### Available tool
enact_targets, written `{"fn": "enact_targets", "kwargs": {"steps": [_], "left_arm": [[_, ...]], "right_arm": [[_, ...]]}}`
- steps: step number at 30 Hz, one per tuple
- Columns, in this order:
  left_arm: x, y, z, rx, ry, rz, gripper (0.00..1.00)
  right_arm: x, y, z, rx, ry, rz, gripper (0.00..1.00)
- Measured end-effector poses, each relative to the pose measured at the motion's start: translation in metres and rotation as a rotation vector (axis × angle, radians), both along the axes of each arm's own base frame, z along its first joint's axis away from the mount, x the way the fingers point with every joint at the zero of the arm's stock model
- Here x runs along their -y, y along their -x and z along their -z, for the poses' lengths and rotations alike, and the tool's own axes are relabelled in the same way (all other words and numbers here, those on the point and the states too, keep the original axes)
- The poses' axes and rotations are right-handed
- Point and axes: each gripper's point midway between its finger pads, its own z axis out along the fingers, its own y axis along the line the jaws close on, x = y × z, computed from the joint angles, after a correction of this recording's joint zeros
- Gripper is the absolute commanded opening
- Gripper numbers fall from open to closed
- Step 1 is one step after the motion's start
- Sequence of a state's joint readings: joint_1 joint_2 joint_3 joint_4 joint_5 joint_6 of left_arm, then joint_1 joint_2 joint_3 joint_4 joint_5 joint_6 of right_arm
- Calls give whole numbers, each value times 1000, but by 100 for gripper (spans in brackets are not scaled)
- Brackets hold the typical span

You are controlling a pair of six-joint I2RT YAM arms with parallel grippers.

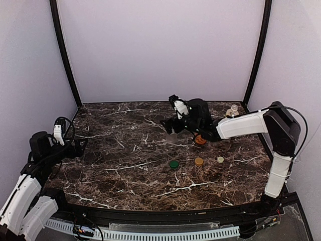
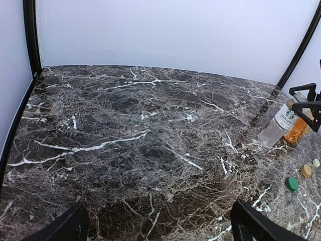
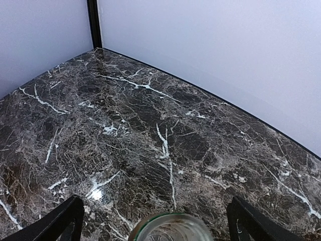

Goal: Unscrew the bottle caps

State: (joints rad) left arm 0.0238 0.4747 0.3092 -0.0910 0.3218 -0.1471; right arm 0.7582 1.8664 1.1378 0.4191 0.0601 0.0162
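Note:
My right gripper (image 1: 170, 125) is open, jaws wide apart, over the middle of the marble table. In the right wrist view the open, capless mouth of a clear bottle (image 3: 170, 230) sits low between the jaws of the right gripper (image 3: 153, 206), untouched. The left wrist view shows this tall bottle (image 2: 281, 123) with a pale label, upright, below the right gripper (image 2: 308, 103). The short orange bottle (image 1: 200, 139) stands under the right forearm. The small clear bottle (image 1: 232, 110) stands at the back right. My left gripper (image 1: 75, 145) is open and empty at the far left (image 2: 158, 216).
Three loose caps lie on the table in front of the right arm: a green one (image 1: 173, 163), a gold one (image 1: 199, 161) and a pale one (image 1: 220, 159). They also show in the left wrist view (image 2: 291, 184). White walls and black frame posts enclose the table.

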Motion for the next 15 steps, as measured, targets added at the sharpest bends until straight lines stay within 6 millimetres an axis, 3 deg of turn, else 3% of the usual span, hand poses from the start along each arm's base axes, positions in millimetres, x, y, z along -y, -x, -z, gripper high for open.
{"fn": "enact_targets", "kwargs": {"steps": [9,12,15], "left_arm": [[0,1,1,10,-5,0,99],[-1,1,5,4,-9,-3,99],[-2,1,8,3,-10,-7,99]], "right_arm": [[0,-4,-16,-7,18,11,99],[4,-8,-36,-6,22,31,99],[26,-20,-79,11,3,100,99]]}}
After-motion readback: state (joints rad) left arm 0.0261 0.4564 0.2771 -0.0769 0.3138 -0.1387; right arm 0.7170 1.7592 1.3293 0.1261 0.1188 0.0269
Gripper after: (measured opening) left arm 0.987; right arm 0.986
